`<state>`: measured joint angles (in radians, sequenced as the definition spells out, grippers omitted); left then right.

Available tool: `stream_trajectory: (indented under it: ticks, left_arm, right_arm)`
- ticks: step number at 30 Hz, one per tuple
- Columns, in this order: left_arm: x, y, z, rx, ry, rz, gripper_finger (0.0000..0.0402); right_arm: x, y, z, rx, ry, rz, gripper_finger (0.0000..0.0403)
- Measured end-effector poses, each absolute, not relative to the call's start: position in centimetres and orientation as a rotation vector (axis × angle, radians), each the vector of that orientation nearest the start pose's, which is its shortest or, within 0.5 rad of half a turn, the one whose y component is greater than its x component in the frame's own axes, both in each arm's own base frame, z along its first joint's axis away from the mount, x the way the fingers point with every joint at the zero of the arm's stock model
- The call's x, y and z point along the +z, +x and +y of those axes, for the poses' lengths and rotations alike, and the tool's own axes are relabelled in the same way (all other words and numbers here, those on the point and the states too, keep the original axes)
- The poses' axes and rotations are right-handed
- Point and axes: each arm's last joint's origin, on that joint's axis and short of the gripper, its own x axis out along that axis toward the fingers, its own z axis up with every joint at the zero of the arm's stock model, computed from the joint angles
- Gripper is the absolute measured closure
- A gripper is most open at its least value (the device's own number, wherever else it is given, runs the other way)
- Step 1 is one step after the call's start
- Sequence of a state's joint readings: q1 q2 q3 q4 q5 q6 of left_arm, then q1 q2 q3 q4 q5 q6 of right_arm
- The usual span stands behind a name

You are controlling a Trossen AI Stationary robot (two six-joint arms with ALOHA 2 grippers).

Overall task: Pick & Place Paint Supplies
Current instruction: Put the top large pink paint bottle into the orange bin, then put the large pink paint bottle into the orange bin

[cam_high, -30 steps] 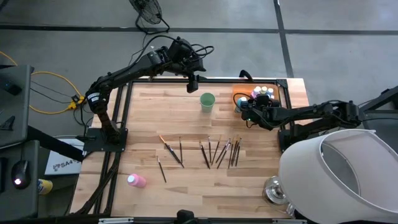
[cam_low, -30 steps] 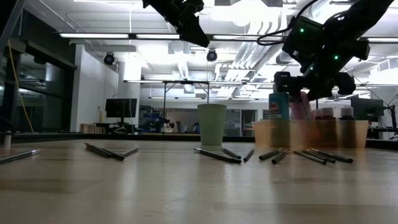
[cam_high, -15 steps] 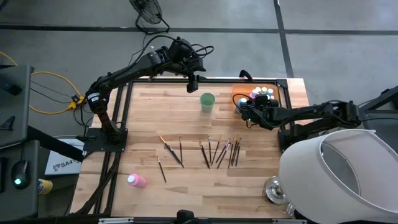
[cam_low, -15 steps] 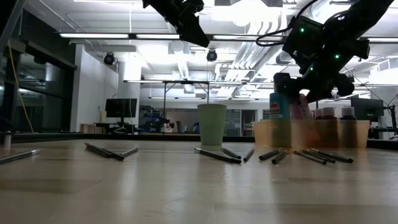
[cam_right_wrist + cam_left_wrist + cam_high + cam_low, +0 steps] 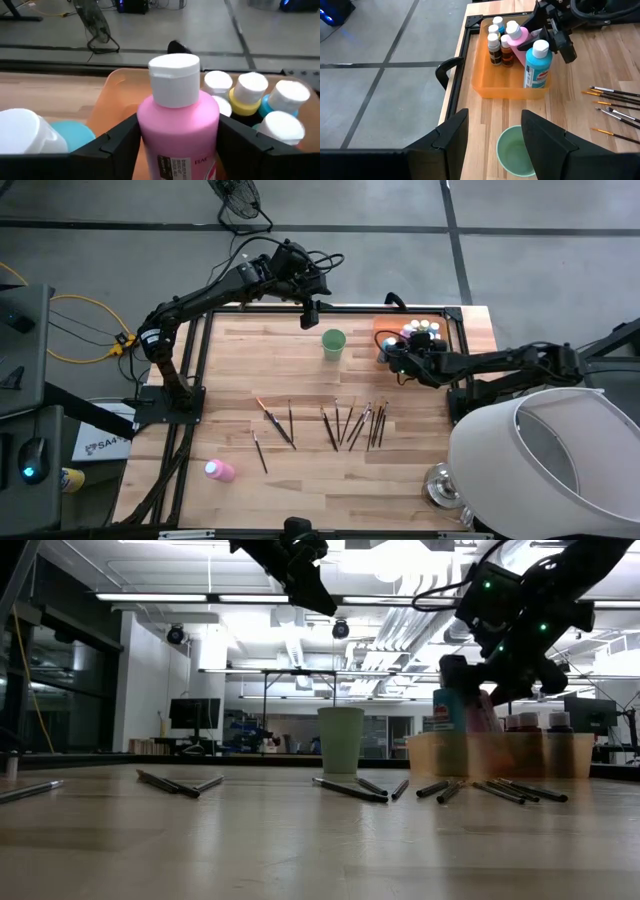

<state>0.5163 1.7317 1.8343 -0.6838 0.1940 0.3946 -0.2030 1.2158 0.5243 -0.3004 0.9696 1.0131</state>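
Setting a pink bottle [image 5: 177,120] into the orange tray [image 5: 507,90].

The right claw [image 5: 397,356] is at the tray, its dark fingers [image 5: 117,145] spread on either side of the pink bottle, close to its sides; whether they touch it I cannot tell. The bottle stands among the small paint bottles [image 5: 496,42], beside the teal bottle [image 5: 538,65]. This looks like the release step; next the claw should lift clear without tipping the bottle. Outside the tray, a row of brushes [image 5: 350,423] lies on the worktop [image 5: 250,370] and a second pink bottle [image 5: 220,471] rests far from the tray. The left claw [image 5: 309,313] hangs with fingers apart, empty, above the green cup [image 5: 333,341] beside the tray.
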Motion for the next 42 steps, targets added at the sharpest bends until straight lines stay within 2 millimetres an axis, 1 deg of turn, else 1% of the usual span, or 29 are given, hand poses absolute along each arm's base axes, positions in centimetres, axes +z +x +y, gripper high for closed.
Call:
stream_trajectory:
  ticks: [7,11,16,23,29,38,42]
  left_arm:
    - [39.6,33.3,18.3,0.2,0.179,0.598,0.0225]
    - [39.6,33.3,18.3,0.2,0.178,0.598,0.0225]
    - [39.6,33.3,18.3,0.203,0.172,0.598,0.0225]
    - [39.6,33.3,18.3,0.204,0.168,0.598,0.0225]
    - [39.6,33.3,18.3,0.204,0.168,0.598,0.0225]
    - [39.5,33.3,18.3,0.218,0.14,0.611,0.0225]
    - [39.1,33.0,18.2,0.235,0.13,0.661,0.0225]
  right_arm:
    - [17.6,19.0,-6.2,-1.354,0.475,0.346,0.0122]
    - [17.9,18.9,-6.2,-1.317,0.46,0.376,0.0104]
    - [18.3,18.6,-6.1,-1.301,0.453,0.375,0.0101]
    - [18.9,18.2,-6.0,-1.302,0.438,0.365,0.0111]
    - [19.8,18.0,-6.0,-1.281,0.443,0.314,0.0113]
    - [22.3,19.4,-6.3,-1.158,0.35,0.165,0.0114]
    - [23.7,20.2,-6.3,-1.031,0.289,0.099,0.0114]
